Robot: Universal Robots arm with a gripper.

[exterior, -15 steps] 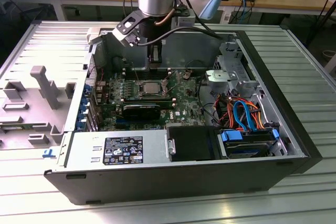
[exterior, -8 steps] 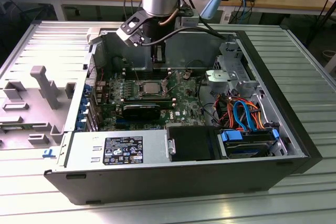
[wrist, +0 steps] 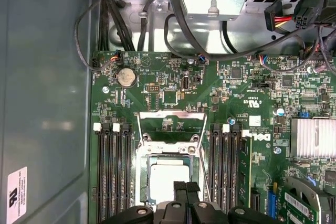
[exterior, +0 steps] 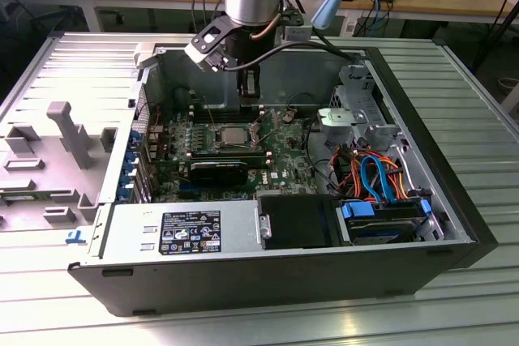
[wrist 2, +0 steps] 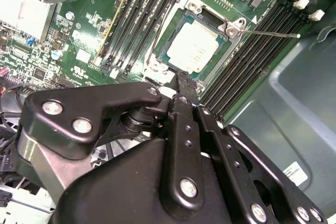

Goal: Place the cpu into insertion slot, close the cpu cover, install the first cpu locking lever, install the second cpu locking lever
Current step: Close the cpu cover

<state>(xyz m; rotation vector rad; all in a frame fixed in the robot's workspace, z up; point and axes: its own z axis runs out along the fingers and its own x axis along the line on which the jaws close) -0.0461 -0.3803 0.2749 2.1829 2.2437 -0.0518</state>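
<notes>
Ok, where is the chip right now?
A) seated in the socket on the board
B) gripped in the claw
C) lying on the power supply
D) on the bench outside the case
A: in the second wrist view the chip lies flat inside the socket, and the claw near its edge has nothing in it.

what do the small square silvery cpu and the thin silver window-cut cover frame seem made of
Small square silvery cpu: likely metal top, matte pale grey sheen, on a green board edge. Thin silver cpu cover frame: probably stamped sheet steel, bright with glints.
</notes>
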